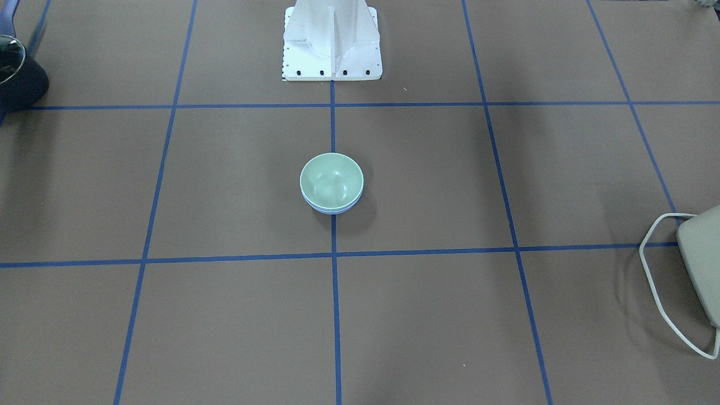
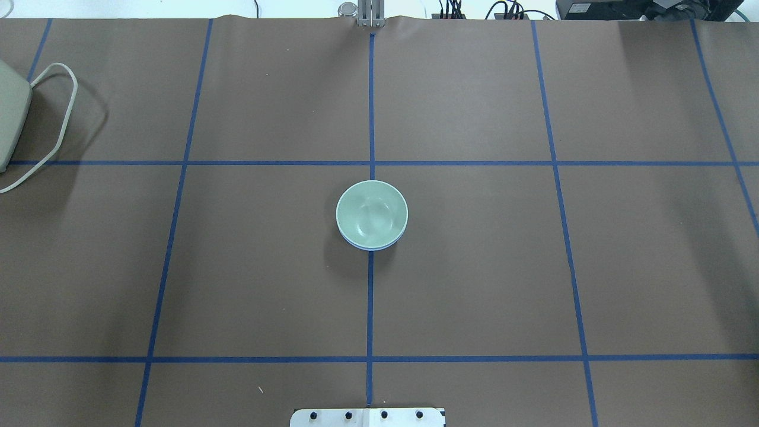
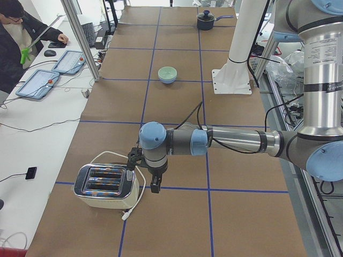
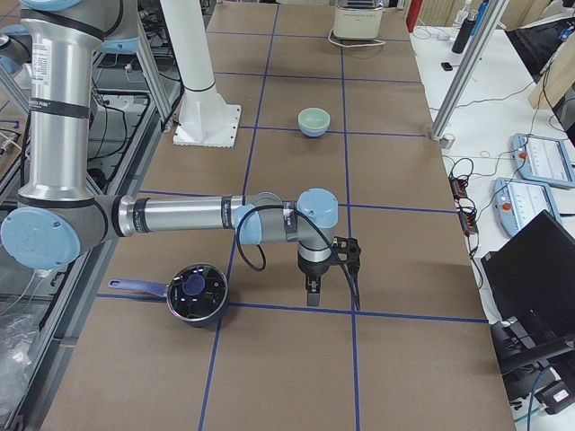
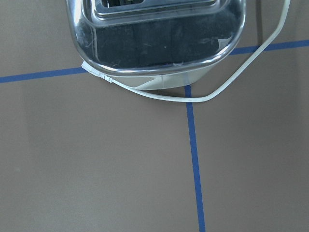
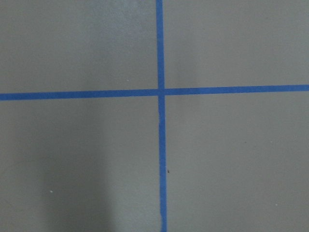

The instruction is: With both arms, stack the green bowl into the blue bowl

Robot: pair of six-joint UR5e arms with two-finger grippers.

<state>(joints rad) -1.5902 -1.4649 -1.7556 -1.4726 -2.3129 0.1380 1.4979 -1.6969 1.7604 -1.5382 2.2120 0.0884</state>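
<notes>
Pale mint, the green bowl [image 1: 331,181] sits nested in the blue bowl [image 1: 333,210], mid-counter [image 1: 225,185]. Stacking looks done, nothing left. Left hand [image 3: 155,187] by toaster [image 3: 104,184], right hand [image 4: 312,294] near pot [image 4: 198,292], both well apart from the bowls. Open or closed: left gripper open, right cannot tell.

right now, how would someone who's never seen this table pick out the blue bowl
Start at the white pedestal and follow the centre blue tape line out to the only stack of bowls. The blue bowl is the lower one, showing only as a thin periwinkle crescent under the mint-green bowl nested inside it.
</notes>
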